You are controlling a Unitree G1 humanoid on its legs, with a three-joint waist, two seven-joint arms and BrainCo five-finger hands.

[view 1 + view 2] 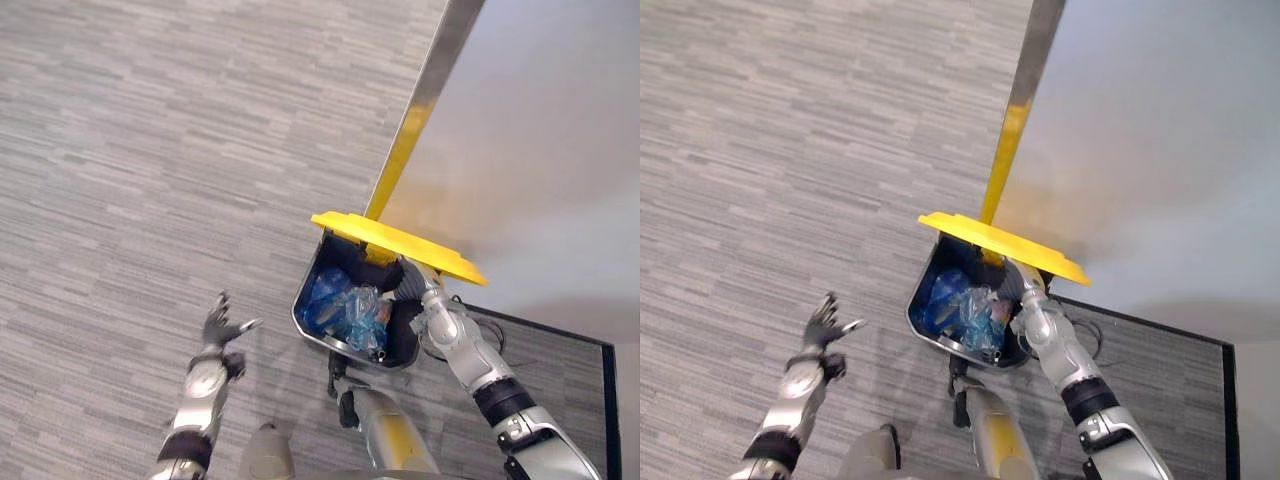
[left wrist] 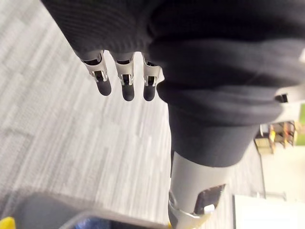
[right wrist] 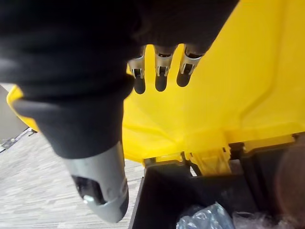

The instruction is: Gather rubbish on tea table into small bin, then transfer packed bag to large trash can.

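Right hand is parked at the rim of the large trash can, just under the open yellow lid. Its fingers are straight and loose in the wrist view, with nothing pinched. Whether the lid touches the hand cannot be told.

The packed bag, crumpled blue and clear plastic, lies inside the can. It sits just beside the right hand, towards the robot's left and lower down. No clear long axis can be made out; the bundle takes up most of the opening.

Left hand is held over the carpet floor, well apart from the can on its left side, fingers spread and empty. The right hand is by far the nearer to the bag.

Judgement: the bag appears deposited, so the transfer is taken as done or nearly so. The next move is likely a withdrawal of the right hand, pulled back towards the robot and out from beneath the lid. Risk: the lid edge overhangs the wrist, so a straight lift could catch it.
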